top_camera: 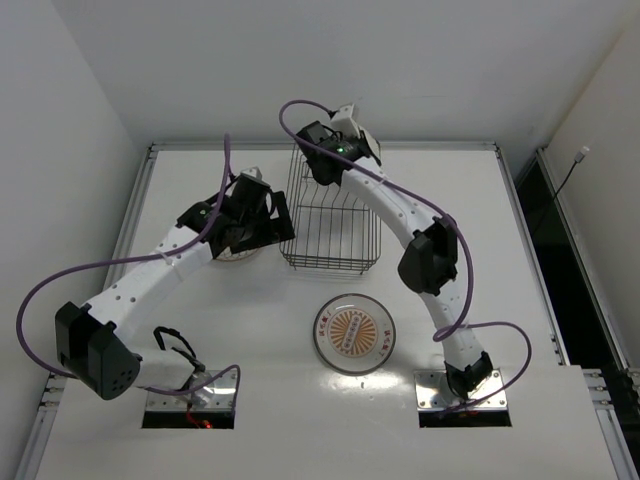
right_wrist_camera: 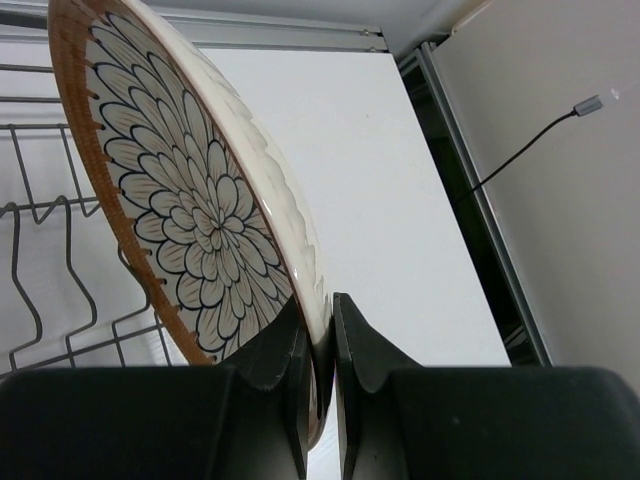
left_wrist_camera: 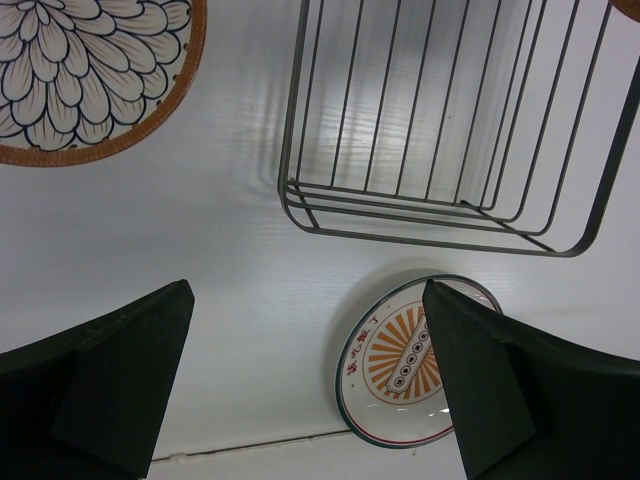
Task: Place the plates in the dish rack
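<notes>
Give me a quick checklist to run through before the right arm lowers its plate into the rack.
1. Grip: right gripper shut on the rim of the brown-rimmed plate: ok.
2. Plate held on edge, above the dish rack: ok.
3. Plate lined up with a gap between the tines: cannot tell.
4. No plate already in the rack where it shows: ok.
5. Left gripper open, holding nothing, outside the rack: ok.
6. Sunburst plate lies flat in front of the rack, out of the way: ok.
</notes>
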You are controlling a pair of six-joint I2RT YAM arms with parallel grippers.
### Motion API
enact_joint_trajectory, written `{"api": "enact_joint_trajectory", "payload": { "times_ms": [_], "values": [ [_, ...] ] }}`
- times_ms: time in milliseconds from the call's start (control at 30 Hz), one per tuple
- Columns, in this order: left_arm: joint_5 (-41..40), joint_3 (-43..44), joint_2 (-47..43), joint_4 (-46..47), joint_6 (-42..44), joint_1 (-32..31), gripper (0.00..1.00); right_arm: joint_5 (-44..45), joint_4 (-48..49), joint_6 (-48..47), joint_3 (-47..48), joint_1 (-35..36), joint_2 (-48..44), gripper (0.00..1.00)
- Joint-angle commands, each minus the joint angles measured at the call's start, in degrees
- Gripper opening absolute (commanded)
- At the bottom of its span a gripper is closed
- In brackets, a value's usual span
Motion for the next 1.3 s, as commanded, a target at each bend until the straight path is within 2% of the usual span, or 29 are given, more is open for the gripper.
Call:
{"api": "enact_joint_trajectory", "payload": {
  "times_ms": [0,600,1267],
  "values": [
    [-0.3,-0.6,-1.6,-0.1,0.5,-0.3,0.98,2.8,2.4,1.3,3.1,-1.4,-6.4,0.00],
    [-0.3,-1.1,-2.1,-0.1,0.5,-0.9,0.98,7.0,10.2,-6.1,3.6,-4.2,-7.7,0.00],
    [-0.8,-1.1,-2.1,-0.1,0.5,-1.4,0.98,3.1,11.2,-6.9,4.2,-3.7,-2.6,0.00]
  ]
}}
